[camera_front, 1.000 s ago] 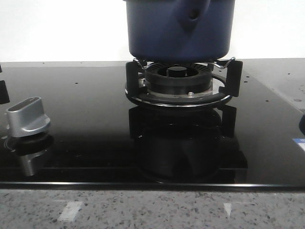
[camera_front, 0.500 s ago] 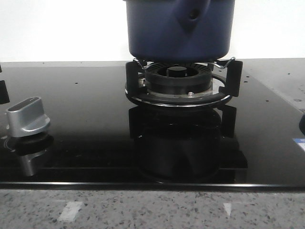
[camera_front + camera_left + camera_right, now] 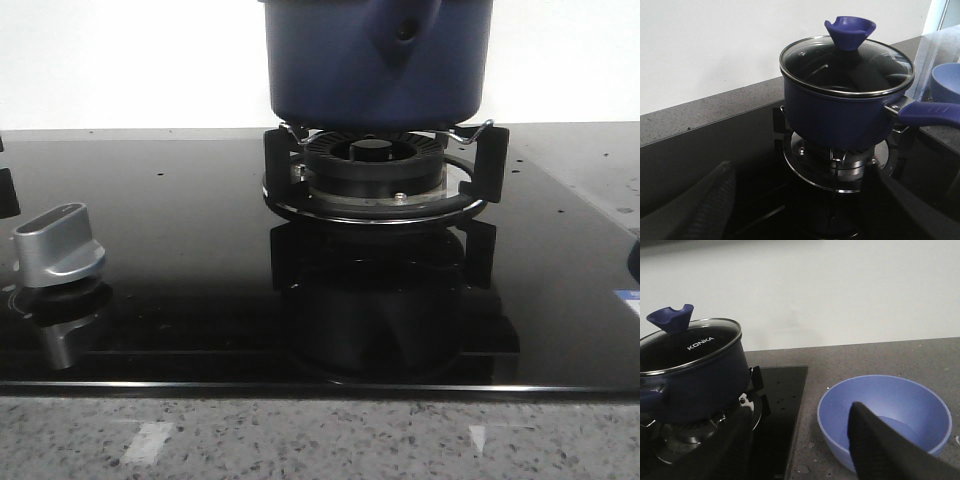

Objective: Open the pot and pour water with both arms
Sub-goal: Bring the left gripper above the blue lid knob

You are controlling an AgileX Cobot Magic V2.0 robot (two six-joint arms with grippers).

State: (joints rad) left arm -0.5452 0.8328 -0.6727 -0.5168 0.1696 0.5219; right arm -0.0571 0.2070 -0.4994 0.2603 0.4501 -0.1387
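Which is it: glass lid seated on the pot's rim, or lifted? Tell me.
Touching. The left wrist view shows the glass lid seated on the pot all round, no gap.

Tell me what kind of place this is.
Most likely a kitchen counter with a built-in gas hob: the pot with a glass lid sits on a burner set in black glass, a control knob nearby, a blue bowl beside it.

A dark blue pot (image 3: 375, 60) sits on a gas burner (image 3: 375, 170) of a glossy black hob (image 3: 180, 260); a silver knob (image 3: 58, 245) stands front left.
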